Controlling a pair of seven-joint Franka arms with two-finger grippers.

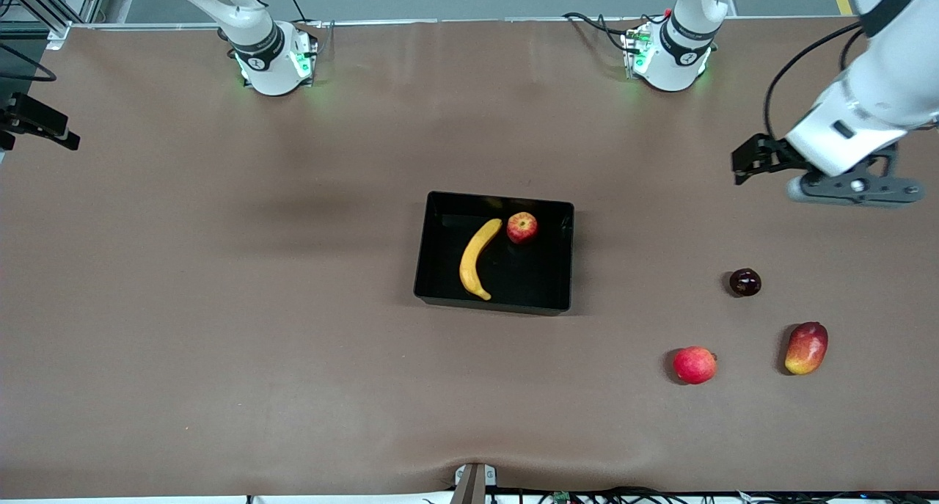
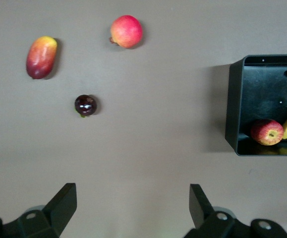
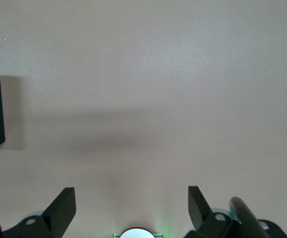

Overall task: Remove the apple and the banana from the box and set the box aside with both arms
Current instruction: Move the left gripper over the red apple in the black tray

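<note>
The black box (image 1: pixel 494 252) sits mid-table with the banana (image 1: pixel 477 258) and the streaked apple (image 1: pixel 521 227) inside it, the apple by the wall farther from the front camera. Toward the left arm's end lie a pomegranate, a mango (image 1: pixel 806 348) and a small dark fruit (image 1: pixel 744 282). The left gripper (image 2: pixel 132 206) hangs over bare table there, fingers spread wide and empty. The right gripper (image 3: pixel 132 207), likewise wide and empty, is over bare table at the right arm's end.

— What's lying loose toward the left arm's end of the table (image 1: pixel 220 342)?
— 3 fruits: a dark plum (image 1: pixel 744 282), plus a pomegranate and mango (image 1: pixel 806 348) nearer the front camera.
</note>
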